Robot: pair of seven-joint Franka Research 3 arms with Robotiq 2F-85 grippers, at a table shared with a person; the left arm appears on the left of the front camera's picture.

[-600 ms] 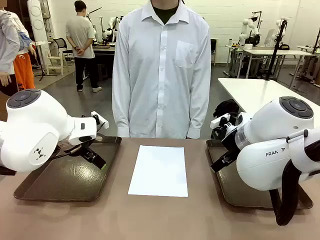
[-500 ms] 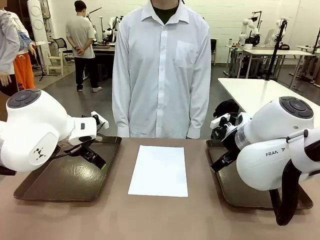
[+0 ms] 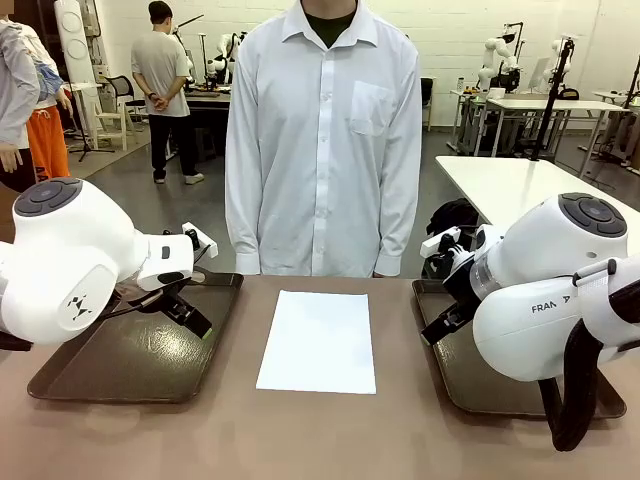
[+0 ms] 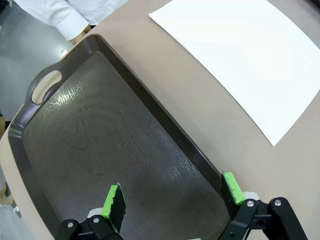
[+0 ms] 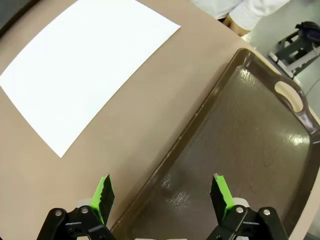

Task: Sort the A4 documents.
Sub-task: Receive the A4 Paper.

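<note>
A blank white A4 document [image 3: 319,340] lies flat in the middle of the brown table, between two dark brown trays; it also shows in the left wrist view [image 4: 245,60] and the right wrist view [image 5: 85,70]. My left gripper [image 4: 172,196] hangs open over the left tray [image 4: 115,145], green pads apart, holding nothing. In the front view the left gripper [image 3: 192,315] sits above that tray's inner part. My right gripper [image 5: 162,192] is open over the inner edge of the right tray [image 5: 250,145], nothing between its fingers.
A person in a white shirt [image 3: 322,140] stands at the table's far edge behind the sheet, arms hanging down. The left tray [image 3: 140,350] and right tray [image 3: 480,375] hold nothing. Other people and tables stand farther back.
</note>
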